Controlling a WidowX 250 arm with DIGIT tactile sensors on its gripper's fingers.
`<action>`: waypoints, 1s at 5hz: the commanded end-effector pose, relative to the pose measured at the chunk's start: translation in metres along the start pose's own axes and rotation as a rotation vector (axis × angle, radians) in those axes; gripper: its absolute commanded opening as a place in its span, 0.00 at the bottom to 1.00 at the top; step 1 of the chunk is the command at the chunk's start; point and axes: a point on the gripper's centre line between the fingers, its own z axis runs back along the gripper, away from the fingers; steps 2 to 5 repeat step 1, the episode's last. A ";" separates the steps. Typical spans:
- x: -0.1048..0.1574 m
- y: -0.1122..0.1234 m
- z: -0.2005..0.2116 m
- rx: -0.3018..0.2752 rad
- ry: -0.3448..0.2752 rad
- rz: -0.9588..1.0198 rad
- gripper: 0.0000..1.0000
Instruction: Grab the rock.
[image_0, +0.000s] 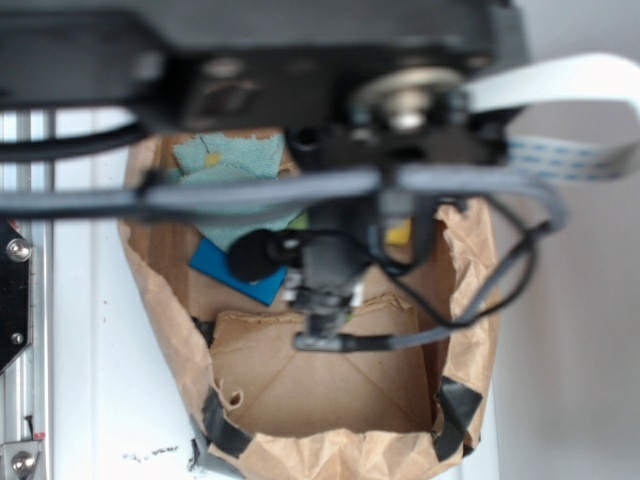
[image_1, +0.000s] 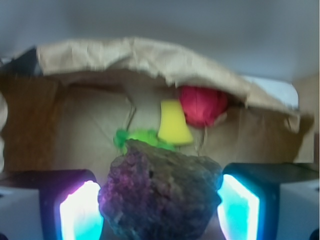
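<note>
The rock (image_1: 160, 192), a rough dark brown-grey lump, fills the space between my gripper's (image_1: 160, 202) two glowing pads in the wrist view. Its sides touch the left pad (image_1: 80, 215) and the right pad (image_1: 240, 207), so the gripper is shut on it. In the exterior view the gripper (image_0: 325, 315) reaches down into the brown paper bag (image_0: 330, 450), and the arm hides the rock there.
Behind the rock lie a yellow sponge (image_1: 174, 122), a red cloth ball (image_1: 202, 105) and a green plush toy (image_1: 140, 137), under the bag's crumpled wall (image_1: 125, 55). A teal cloth (image_0: 230, 160) and a blue object (image_0: 225, 265) sit at the bag's far left.
</note>
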 end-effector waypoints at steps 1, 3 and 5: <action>-0.014 -0.010 0.022 0.064 -0.103 -0.029 0.00; -0.014 -0.010 0.022 0.064 -0.103 -0.029 0.00; -0.014 -0.010 0.022 0.064 -0.103 -0.029 0.00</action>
